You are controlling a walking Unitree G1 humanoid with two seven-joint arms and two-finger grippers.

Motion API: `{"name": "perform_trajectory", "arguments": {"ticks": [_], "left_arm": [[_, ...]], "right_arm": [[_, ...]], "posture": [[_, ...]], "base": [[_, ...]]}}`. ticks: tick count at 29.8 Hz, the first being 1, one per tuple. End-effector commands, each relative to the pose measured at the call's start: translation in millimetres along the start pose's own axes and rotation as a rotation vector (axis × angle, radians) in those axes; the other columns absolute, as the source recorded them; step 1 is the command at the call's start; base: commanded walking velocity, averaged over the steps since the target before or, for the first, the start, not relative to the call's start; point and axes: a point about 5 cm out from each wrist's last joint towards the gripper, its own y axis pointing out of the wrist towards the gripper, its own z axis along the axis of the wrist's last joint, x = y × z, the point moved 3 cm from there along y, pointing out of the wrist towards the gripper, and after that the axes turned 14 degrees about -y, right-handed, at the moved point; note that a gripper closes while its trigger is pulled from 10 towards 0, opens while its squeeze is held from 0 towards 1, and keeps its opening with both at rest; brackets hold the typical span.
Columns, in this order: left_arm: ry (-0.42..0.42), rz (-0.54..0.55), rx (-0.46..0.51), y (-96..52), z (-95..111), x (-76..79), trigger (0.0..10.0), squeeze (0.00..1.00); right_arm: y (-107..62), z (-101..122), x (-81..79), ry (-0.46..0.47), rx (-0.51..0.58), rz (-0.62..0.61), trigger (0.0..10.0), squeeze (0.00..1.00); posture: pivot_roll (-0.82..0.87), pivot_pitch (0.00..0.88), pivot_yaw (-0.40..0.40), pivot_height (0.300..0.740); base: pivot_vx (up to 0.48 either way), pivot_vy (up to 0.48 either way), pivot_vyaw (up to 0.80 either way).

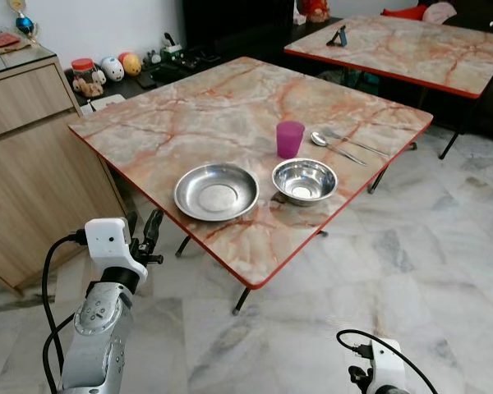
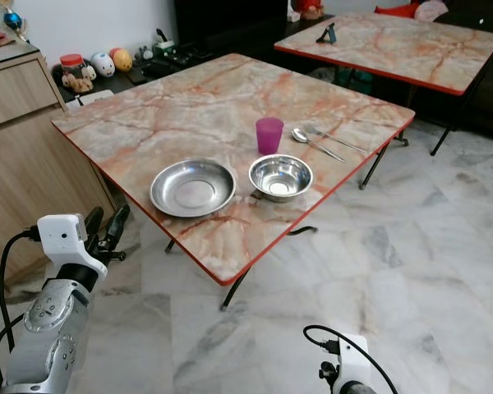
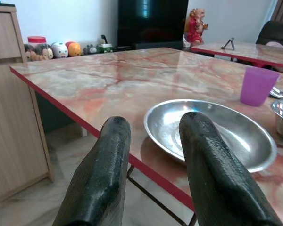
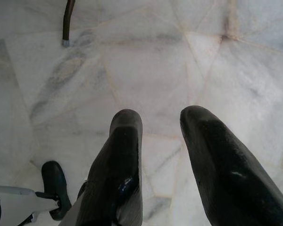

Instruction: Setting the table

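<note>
Reaching toward a marble-patterned table [image 1: 189,115] edged in red, the left gripper [image 1: 145,238] is held up at lower left of the head view, its two black fingers [image 3: 104,174] parted with nothing between them. Just right of it, near the table's front edge at centre frame, a shallow steel plate [image 1: 216,191] is seen lying flat, empty and brightly polished. Just beside the plate to the right sits a smaller, deeper steel bowl [image 1: 304,180], also empty. Behind the bowl a translucent purple cup [image 1: 289,139] stands upright, and to its right a spoon [image 1: 333,146] is laid with what may be a second utensil alongside; that cannot be told for certain. At lower right the right gripper [image 4: 158,155] is pointed down at the pale marble floor [image 4: 146,66], its fingers spread and empty.

The step in hand is judged to be an approach to the plate. A clean take would be favoured by the near rim being met from the front edge, one finger slid under the lip, since the smooth metal is likely to skid on the glossy top. The neighbouring bowl should be kept from being nudged.
</note>
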Motion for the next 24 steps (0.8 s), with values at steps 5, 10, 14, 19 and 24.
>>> {"name": "perform_trajectory", "arguments": {"ticks": [5, 10, 14, 19, 24], "left_arm": [[-0.004, -0.006, 0.005, 2.5, 2.5, 0.9, 10.0, 0.0], [-0.003, -0.007, 0.007, 2.9, 2.9, 1.3, 10.0, 0.0], [0.001, -0.003, 0.014, 3.3, 4.2, 1.1, 10.0, 0.0], [-0.003, -0.008, 0.011, 2.6, 4.0, 1.3, 10.0, 0.0], [0.007, -0.004, -0.003, 2.2, 3.2, 0.1, 10.0, 0.0]], "right_arm": [[0.7, 3.4, -0.8, -0.003, 0.006, 0.003, 10.0, 0.0], [0.7, 3.4, -0.6, -0.004, 0.006, 0.002, 10.0, 0.0], [0.7, 3.5, -0.5, -0.004, 0.006, 0.002, 10.0, 0.0], [0.7, 3.4, -0.5, -0.005, 0.005, 0.003, 10.0, 0.0], [0.7, 3.4, -0.8, -0.006, 0.005, 0.004, 10.0, 0.0]], "posture": [[-0.02, 0.0, 0.003, 0.707], [-0.02, 0.0, 0.004, 0.707], [-0.02, 0.0, 0.003, 0.707], [-0.01, 0.0, 0.002, 0.707], [-0.02, 0.0, 0.003, 0.707]], "base": [[0.385, 0.0, 0.0], [0.386, 0.0, 0.0], [0.385, 0.0, 0.0], [0.351, 0.0, 0.0], [0.0, 0.0, 0.0]]}}
